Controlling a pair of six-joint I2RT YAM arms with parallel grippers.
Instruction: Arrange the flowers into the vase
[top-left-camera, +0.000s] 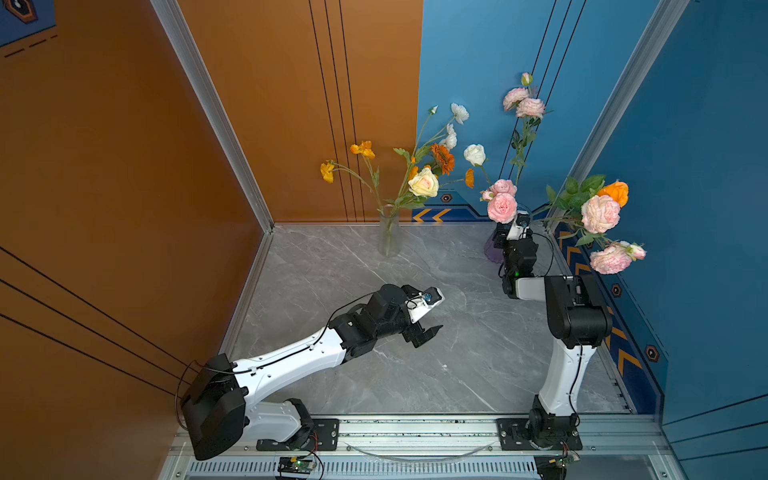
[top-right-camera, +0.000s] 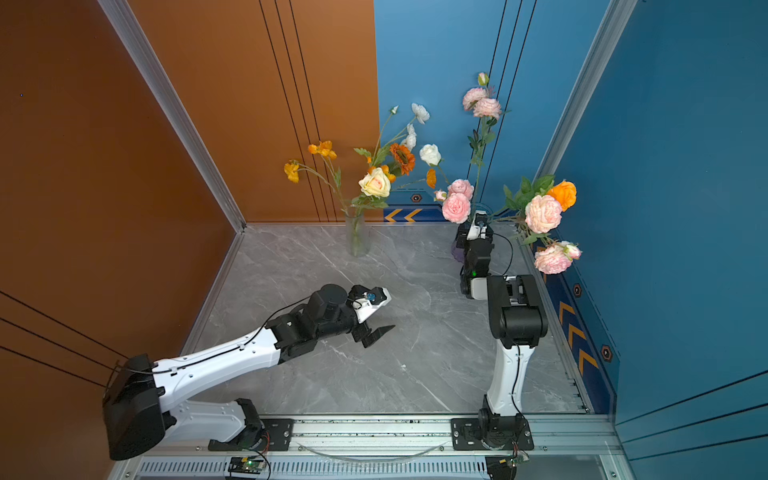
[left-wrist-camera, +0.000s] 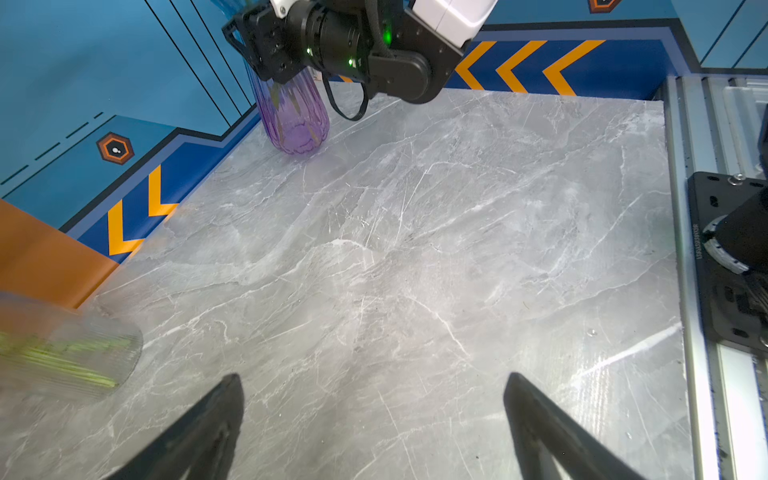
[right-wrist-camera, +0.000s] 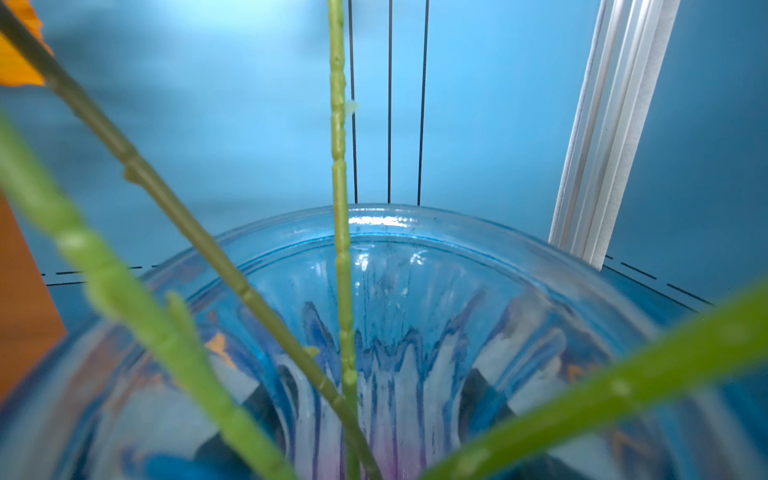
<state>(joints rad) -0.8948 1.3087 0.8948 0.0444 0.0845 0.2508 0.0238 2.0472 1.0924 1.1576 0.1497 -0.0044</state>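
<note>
On the grey marble tabletop (top-left-camera: 457, 374), far right corner, green-stemmed pink flowers (top-left-camera: 600, 214) stand in a ribbed purple glass vase (left-wrist-camera: 295, 120): likely light, springy, best pinched on bare stem. The right gripper (top-left-camera: 503, 237) at its mouth is partly closed; the left gripper (left-wrist-camera: 374, 378) gapes empty.

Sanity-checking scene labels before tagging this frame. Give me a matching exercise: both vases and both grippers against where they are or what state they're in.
Things:
1. clear vase
2. purple vase
3. left gripper
4. right gripper

Place or state:
A. jaws wide open, empty, over the bare table
B. far right corner, mostly pink blooms
C. by the back wall, orange, white and cream blooms
D. up at a vase's neck, stems just ahead of its camera

Pairs: 1-C, 2-B, 3-A, 4-D
</note>
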